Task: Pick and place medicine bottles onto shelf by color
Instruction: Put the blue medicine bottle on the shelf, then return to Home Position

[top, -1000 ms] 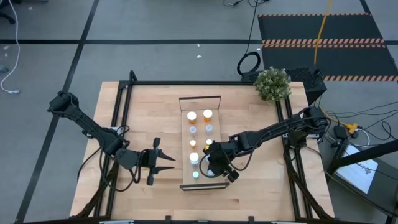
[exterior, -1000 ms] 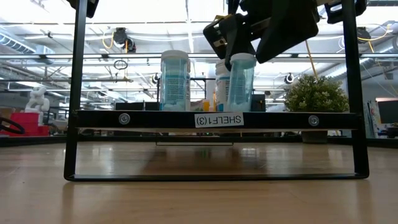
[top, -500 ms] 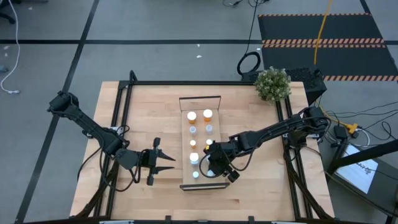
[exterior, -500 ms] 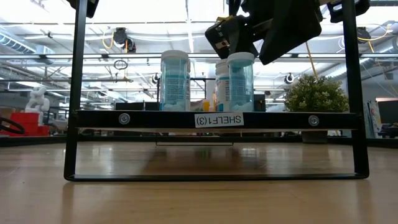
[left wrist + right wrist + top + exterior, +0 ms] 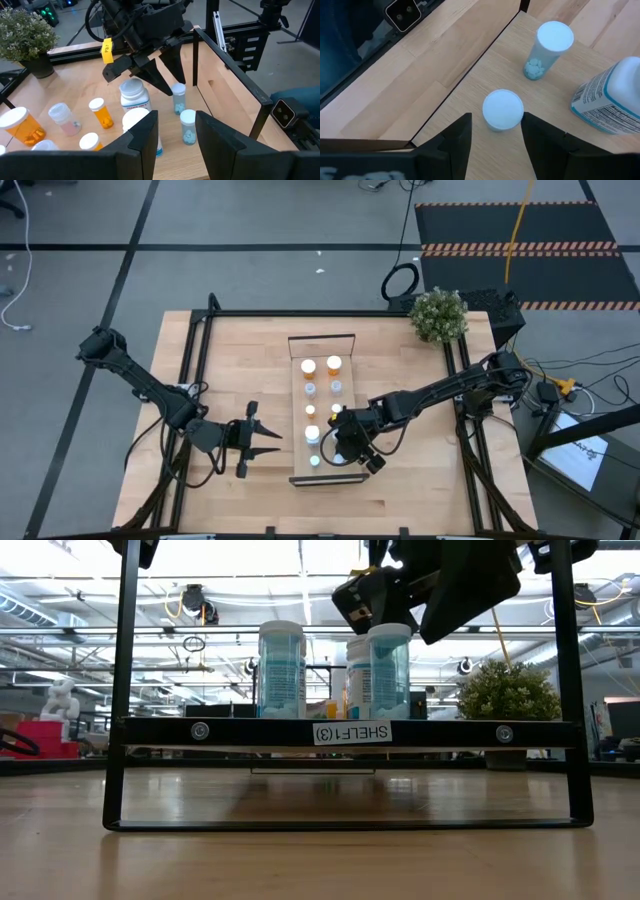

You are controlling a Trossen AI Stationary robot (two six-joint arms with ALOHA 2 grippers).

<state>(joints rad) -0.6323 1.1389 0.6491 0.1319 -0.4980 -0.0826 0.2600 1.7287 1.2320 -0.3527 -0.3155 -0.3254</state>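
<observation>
The right gripper (image 5: 340,448) hangs over the near end of the shelf (image 5: 349,473), its fingers (image 5: 455,142) spread apart on either side of a small pale blue bottle (image 5: 503,109) that stands upright on the board; they do not grip it. A second small pale blue bottle (image 5: 546,49) stands close beside it, near a larger white bottle with a blue label (image 5: 612,97), and orange bottles (image 5: 102,113) stand farther along the shelf. The left gripper (image 5: 262,442) waits over the tabletop (image 5: 230,360), beside the shelf, with its fingers (image 5: 142,141) released.
</observation>
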